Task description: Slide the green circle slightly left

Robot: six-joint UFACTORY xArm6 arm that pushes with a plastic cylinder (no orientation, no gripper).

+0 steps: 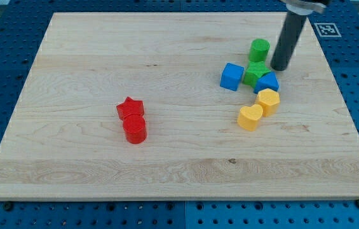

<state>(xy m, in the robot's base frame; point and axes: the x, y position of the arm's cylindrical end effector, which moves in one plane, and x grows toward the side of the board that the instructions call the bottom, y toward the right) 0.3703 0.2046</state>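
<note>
As it stood on the board (71, 76), my tip (279, 68) sat just right of the green circle (259, 49), contact unclear, holding nothing.

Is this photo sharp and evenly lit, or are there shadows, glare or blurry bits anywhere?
In the camera view the light is soft and even: no glare on the wooden board, and only faint shadows, as under the red cylinder. The green circle and the rest of the blocks look crisp. My tip is slightly blurred, just right of the green circle; the rod's top is cut off by the frame.
</note>
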